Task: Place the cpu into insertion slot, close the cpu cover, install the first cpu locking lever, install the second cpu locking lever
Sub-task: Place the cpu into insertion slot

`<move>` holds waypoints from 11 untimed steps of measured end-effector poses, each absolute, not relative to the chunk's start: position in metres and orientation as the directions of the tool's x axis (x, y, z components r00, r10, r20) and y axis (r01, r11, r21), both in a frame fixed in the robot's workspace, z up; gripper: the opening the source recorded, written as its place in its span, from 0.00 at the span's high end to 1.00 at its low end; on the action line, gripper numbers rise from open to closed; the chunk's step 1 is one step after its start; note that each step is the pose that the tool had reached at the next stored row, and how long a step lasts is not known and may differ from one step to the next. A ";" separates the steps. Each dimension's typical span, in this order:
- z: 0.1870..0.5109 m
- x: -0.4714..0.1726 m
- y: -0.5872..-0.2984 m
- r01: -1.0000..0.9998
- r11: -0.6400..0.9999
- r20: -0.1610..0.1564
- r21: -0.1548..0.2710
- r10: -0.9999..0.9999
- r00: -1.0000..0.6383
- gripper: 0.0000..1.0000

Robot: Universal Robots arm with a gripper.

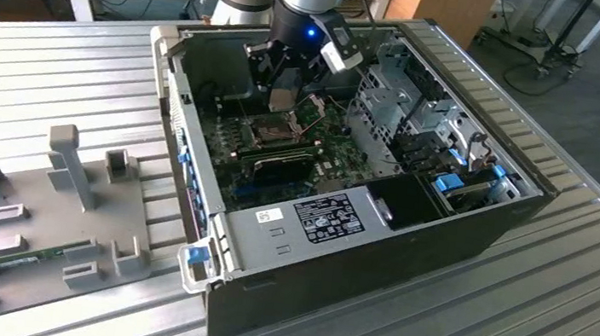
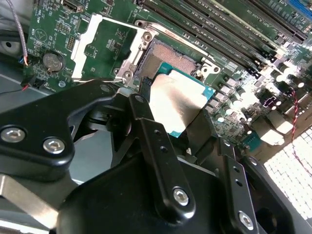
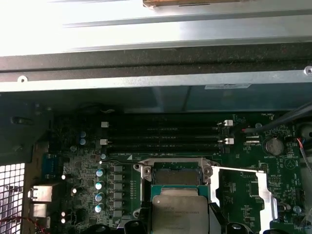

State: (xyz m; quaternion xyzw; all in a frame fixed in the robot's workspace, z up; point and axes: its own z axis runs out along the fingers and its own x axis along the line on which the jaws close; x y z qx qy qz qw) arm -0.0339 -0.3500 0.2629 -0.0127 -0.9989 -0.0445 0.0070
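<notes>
My gripper (image 1: 282,88) is inside the open computer case, shut on the cpu (image 1: 281,101). In both wrist views the cpu (image 2: 178,105) (image 3: 179,212) shows its dull silvery top and teal edge, pinched between the black fingers (image 2: 146,97). It hangs just above the insertion slot (image 2: 170,58) (image 3: 170,176), overlapping one side of it and not seated. The slot's dark centre lies bare inside its silver rim. The cpu cover (image 2: 83,44) (image 3: 261,187) is swung open and lies beside the slot, the green board showing through its window.
Long black memory slots (image 3: 163,136) run beside the socket. The case wall (image 3: 156,63) and a metal drive cage (image 1: 400,103) hem in the board. Red and black wires (image 2: 22,56) hang near the cover. A grey fixture plate (image 1: 43,214) lies at the exterior view's left.
</notes>
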 end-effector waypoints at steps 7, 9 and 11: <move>0.263 -0.034 -0.350 0.026 0.996 0.015 0.089 0.025 -1.000 0.46; 0.263 -0.034 -0.350 0.026 0.996 0.015 0.089 0.025 -1.000 0.46; 0.263 -0.034 -0.350 0.026 0.996 0.015 0.089 0.025 -1.000 0.46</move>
